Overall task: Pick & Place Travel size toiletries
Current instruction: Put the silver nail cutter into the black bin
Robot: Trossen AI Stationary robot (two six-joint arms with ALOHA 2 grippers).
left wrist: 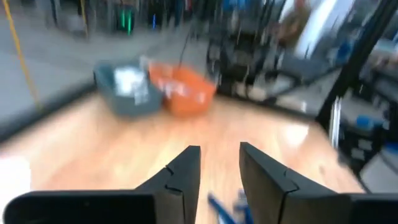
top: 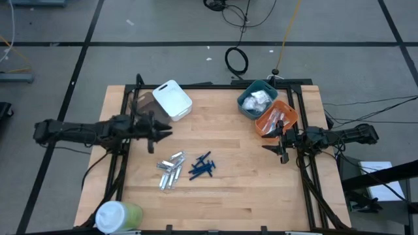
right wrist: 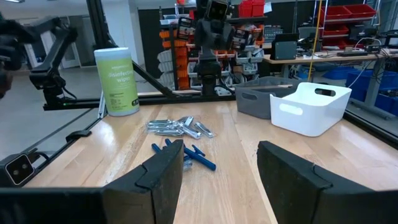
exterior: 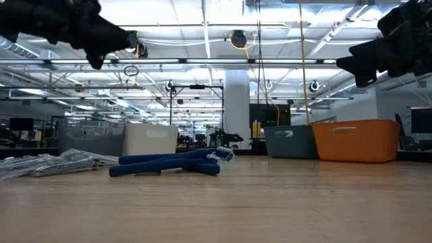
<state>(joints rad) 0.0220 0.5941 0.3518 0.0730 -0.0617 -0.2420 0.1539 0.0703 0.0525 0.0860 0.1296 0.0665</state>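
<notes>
A heap of small silver tubes [top: 170, 171] and a heap of dark blue sticks [top: 202, 166] lie side by side on the wooden table [top: 235, 202], near its middle. White crinkly packets [top: 256, 99] lie in the teal bin [top: 245, 112]. My left gripper [top: 164, 135] hangs above the table's left part, short of the silver tubes, pointing toward the right edge. Its fingers [left wrist: 186, 177] stand open with nothing between them. My right gripper [top: 274, 145] hovers by the orange bin [top: 287, 121], open and empty, facing the heaps [right wrist: 180, 140].
A white bin [top: 173, 99] and a grey bin [top: 139, 104] stand at the far left, the teal and orange bins at the far right. A white-lidded green wipes canister [top: 117, 215] stands at the near left corner. Bare wood lies along the near edge.
</notes>
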